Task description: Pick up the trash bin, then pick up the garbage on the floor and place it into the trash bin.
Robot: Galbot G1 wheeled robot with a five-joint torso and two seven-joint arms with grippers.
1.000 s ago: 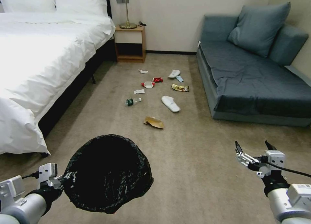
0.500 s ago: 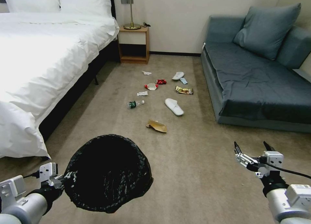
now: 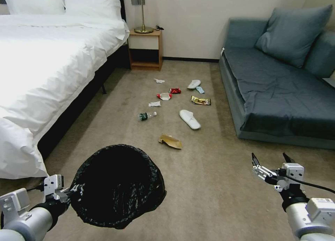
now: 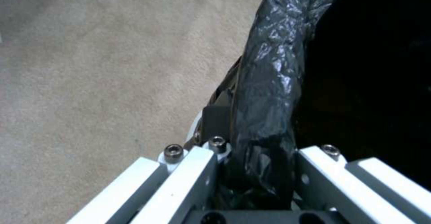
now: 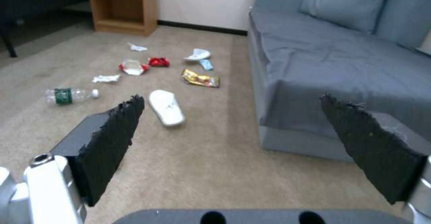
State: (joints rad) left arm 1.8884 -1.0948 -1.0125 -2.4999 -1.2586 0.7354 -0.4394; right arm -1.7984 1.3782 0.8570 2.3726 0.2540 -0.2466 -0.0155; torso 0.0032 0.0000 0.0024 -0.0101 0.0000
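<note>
Between left gripper [image 4: 251, 170] fingers, trash bin [image 3: 118, 185] rim.

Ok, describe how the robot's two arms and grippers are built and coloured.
Both arms are pale grey cylinders with black wrist collars and white blocky gripper housings. The right gripper has two black, rough-faced tapering fingers, a black cable trailing back, and a small white label on its forearm. The left gripper has white metal links with silver bolts.
</note>
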